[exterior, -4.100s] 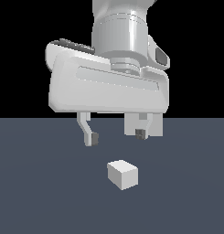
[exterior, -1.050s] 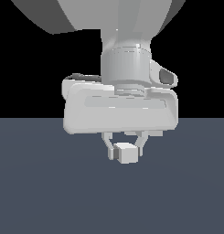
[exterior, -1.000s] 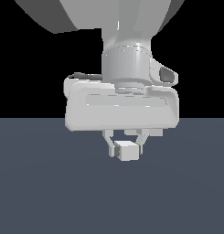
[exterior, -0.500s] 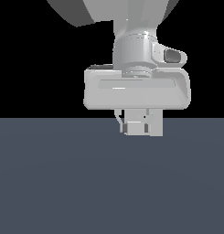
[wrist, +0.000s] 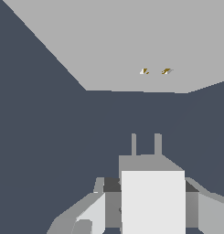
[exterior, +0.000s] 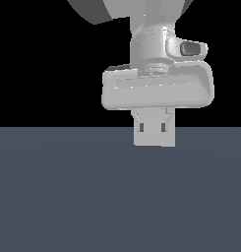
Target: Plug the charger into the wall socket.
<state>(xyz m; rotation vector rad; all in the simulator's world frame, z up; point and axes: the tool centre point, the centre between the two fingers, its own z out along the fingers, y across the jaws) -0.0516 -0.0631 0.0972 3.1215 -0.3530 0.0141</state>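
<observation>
Hand [exterior: 152, 129] is seen clamped on the charger [wrist: 152, 201], held above the tabletop [exterior: 68, 197], prongs pointed toward the socket [wrist: 131, 45].

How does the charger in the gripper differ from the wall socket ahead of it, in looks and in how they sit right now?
The charger is a small block with two prongs sticking out; the wall socket is a much larger flat panel with two small slots. The charger is clamped in the gripper above the floor; the wall socket stands free, untouched. A gap separates them, so the prongs are not in. Both are plain pale grey-white.
</observation>
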